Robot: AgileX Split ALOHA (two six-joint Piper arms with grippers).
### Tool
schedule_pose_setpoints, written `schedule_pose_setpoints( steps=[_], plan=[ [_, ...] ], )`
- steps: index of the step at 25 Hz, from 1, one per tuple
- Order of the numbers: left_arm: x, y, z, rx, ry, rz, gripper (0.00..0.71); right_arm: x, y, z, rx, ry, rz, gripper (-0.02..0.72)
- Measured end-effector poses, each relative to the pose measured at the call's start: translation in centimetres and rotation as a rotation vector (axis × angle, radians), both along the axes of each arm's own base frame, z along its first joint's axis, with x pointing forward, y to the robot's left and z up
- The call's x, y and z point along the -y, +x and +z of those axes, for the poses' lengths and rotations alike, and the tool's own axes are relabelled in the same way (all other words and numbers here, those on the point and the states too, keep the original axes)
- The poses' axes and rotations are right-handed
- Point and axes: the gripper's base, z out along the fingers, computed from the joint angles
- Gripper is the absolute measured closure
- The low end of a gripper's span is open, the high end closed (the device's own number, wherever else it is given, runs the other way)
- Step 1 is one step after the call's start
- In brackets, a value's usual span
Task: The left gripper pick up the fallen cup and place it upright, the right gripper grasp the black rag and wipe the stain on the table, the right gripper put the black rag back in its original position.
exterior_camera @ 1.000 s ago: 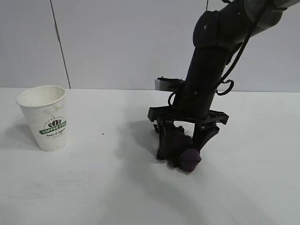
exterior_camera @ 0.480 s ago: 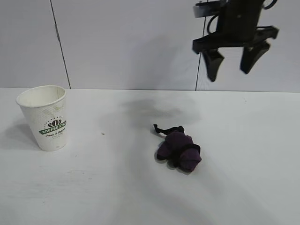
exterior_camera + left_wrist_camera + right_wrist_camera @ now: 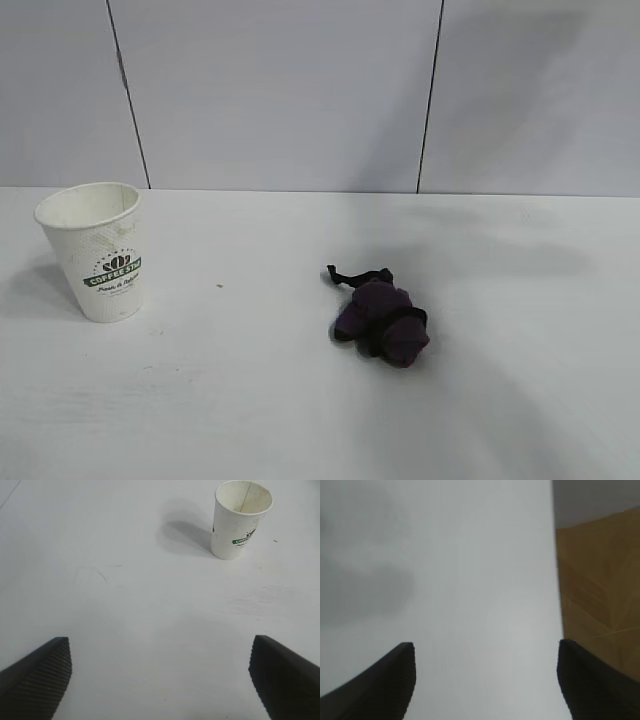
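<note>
Gone from above, right tool [image 3: 485, 680]; rag [image 3: 381, 318] lies well apart from cup [image 3: 99, 250].

Upright cup [image 3: 98, 250] at left, crumpled dark rag [image 3: 382, 320] mid-table [image 3: 240, 400], well apart.

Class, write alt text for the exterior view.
A crumpled dark rag lies alone on the white table. An upright paper cup stands far to its left. No robot arm shows in this view.

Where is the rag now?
In the exterior view the rag lies bunched on the table, right of centre, well apart from the upright cup at the left.
</note>
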Motion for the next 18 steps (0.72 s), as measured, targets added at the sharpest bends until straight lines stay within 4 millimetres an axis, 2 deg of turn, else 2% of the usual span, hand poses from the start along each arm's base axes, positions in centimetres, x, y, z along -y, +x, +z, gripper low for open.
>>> schedule_pose_setpoints(
  steps=[2, 4, 6, 9, 11, 14, 15, 18],
  plan=[
    [0.0, 0.0, 0.0, 0.0, 0.0, 0.0, 0.016, 0.8, -2.6, 2.6, 0.084, 0.027, -0.021, 0.159],
    [0.0, 0.0, 0.0, 0.0, 0.0, 0.0, 0.016, 0.0, -5.4, 5.6, 0.19, 0.054, 0.001, 0.159],
    [0.0, 0.0, 0.0, 0.0, 0.0, 0.0, 0.016, -1.8, -8.3, 8.4, 0.3, 0.094, 0.076, 0.157],
    [0.0, 0.0, 0.0, 0.0, 0.0, 0.0, 0.016, -5.1, -13.7, 12.4, 0.483, 0.139, 0.219, 0.157],
    [0.0, 0.0, 0.0, 0.0, 0.0, 0.0, 0.016, -7.3, -18.4, 14.8, 0.599, 0.13, 0.294, 0.157],
    [0.0, 0.0, 0.0, 0.0, 0.0, 0.0, 0.016, -9.9, -25.5, 16.8, 0.743, 0.079, 0.351, 0.157],
    [0.0, 0.0, 0.0, 0.0, 0.0, 0.0, 0.016, -10.9, -28.6, 17.1, 0.803, 0.043, 0.366, 0.157],
    [0.0, 0.0, 0.0, 0.0, 0.0, 0.0, 0.016, -13.0, -35.7, 16.1, 0.916, -0.039, 0.383, 0.157]
  ],
)
